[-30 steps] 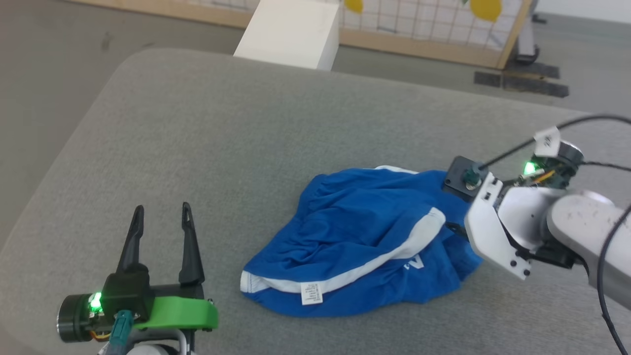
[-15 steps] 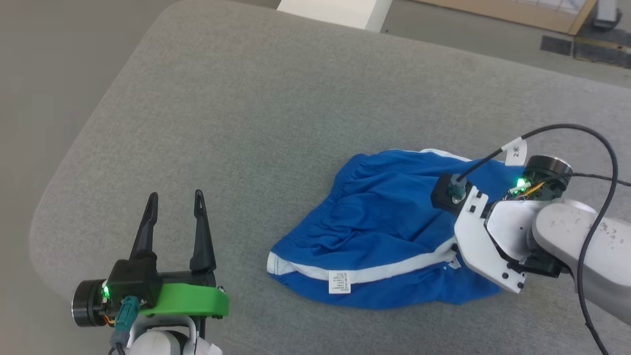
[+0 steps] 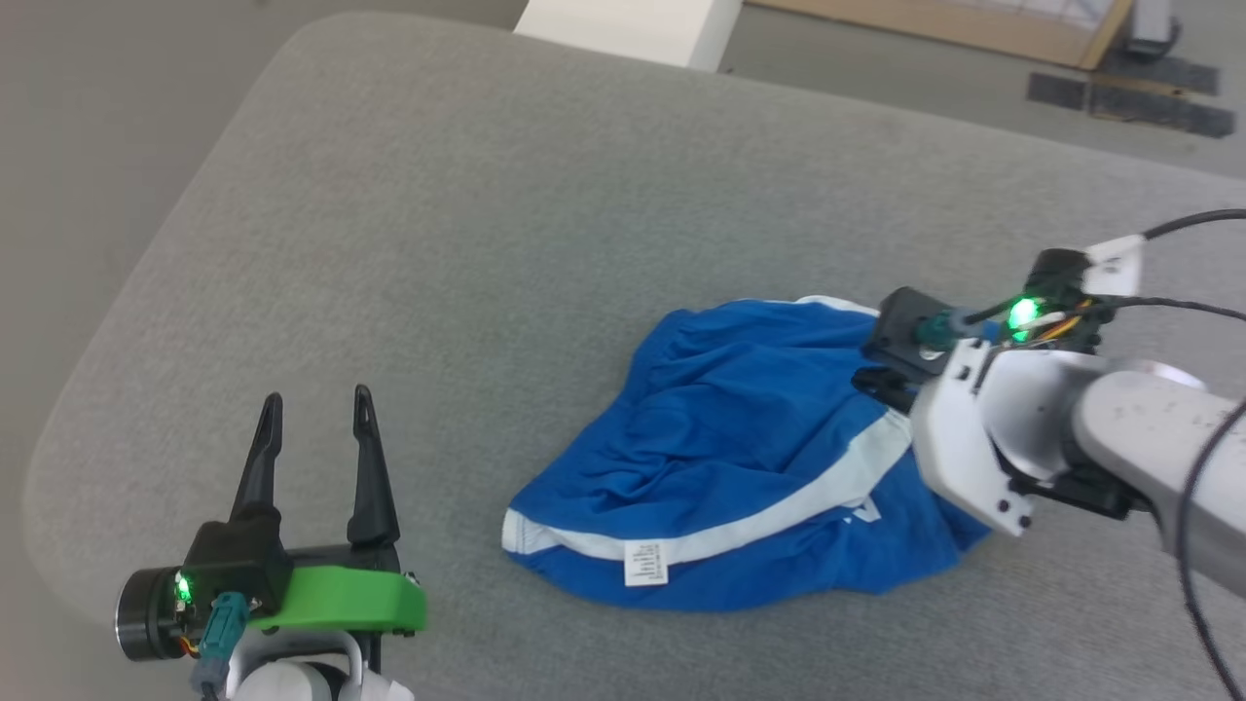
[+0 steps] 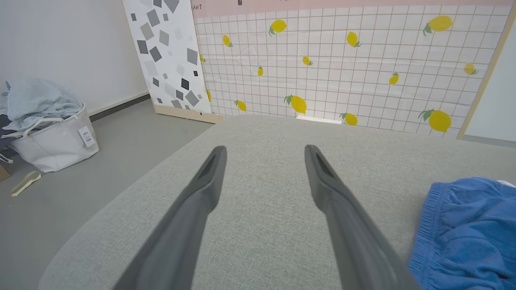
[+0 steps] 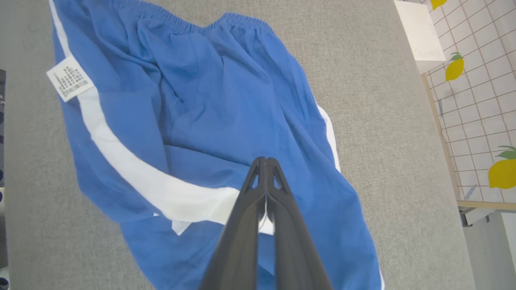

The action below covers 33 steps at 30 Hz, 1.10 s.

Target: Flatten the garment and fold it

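Head view: crumpled blue shorts (image 3: 740, 467) lie on the grey table (image 3: 487, 243) toward four o'clock, the right hand (image 5: 266, 160) pressed shut over their three o'clock edge, the left hand (image 3: 317, 394) spread wide, empty, at seven o'clock.

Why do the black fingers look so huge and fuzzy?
Left wrist view: the left end effector sits close to the wide lens, so its fingers loom and blur toward the bottom edge; right wrist view: same for the right end effector, though the blue shorts look sharp.
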{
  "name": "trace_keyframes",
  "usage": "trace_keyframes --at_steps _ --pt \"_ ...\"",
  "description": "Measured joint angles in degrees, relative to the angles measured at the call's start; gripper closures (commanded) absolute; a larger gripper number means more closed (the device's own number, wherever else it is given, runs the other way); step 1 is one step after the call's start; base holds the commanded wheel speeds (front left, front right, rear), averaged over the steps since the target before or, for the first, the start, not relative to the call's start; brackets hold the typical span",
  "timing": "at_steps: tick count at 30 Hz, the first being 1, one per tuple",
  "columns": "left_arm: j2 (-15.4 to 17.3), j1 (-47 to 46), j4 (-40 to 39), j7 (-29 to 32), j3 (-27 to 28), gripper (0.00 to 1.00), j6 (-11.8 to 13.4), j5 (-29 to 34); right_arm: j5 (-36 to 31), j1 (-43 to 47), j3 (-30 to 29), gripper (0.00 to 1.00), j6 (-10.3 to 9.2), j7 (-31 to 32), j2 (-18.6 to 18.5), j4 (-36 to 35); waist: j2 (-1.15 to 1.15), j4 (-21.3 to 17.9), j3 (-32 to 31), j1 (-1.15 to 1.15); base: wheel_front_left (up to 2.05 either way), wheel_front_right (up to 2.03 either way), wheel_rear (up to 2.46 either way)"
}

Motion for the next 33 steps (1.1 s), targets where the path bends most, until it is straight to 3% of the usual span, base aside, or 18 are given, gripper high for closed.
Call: trace_keyframes --at_steps 8,9,10,17,22,30,33 --pt "-0.08 2.23 -0.05 0.0 1.26 0.0 -0.74 0.0 1.63 3.4 -0.16 1.0 0.0 -5.94 -7.31 -2.78 0.0 -5.52 -3.32 0.0 0.0 0.0 0.0" --pt "-0.09 2.23 -0.08 0.0 1.36 0.0 -0.75 0.0 2.43 4.84 -0.51 0.45 0.0 -6.87 -7.92 -2.67 0.0 -6.21 -3.71 0.0 0.0 0.0 0.0" --pt "-0.1 2.22 -0.1 0.0 1.47 0.0 -0.75 0.01 2.81 5.89 -0.98 0.0 0.0 -7.8 -8.21 -2.54 0.0 -6.72 -3.98 0.0 0.0 0.0 0.0" --pt "-0.1 2.22 -0.09 0.0 1.72 0.0 -1.75 0.35 3.0 7.17 -2.71 0.0 0.0 -8.46 -6.33 -1.16 0.0 -8.63 -5.83 -0.01 0.0 0.0 0.0" --pt "-0.11 2.16 0.21 0.0 1.3 0.0 -1.85 0.4 5.32 2.81 -1.01 0.0 0.0 -0.27 -2.41 -0.54 0.0 -7.07 -5.77 0.0 0.0 0.0 0.0" --pt "-0.12 1.81 0.89 -0.01 -0.93 0.0 -1.2 -1.2 9.4 -0.71 -0.15 0.0 0.0 18.45 2.05 5.12 0.0 -2.87 -3.43 0.0 0.0 0.0 0.0" --pt "-0.12 1.13 0.91 0.0 -2.03 0.0 -0.65 -1.83 9.53 -0.73 -0.1 0.0 0.0 20.57 3.15 7.3 0.0 -1.28 -2.08 0.0 0.0 0.0 0.0"
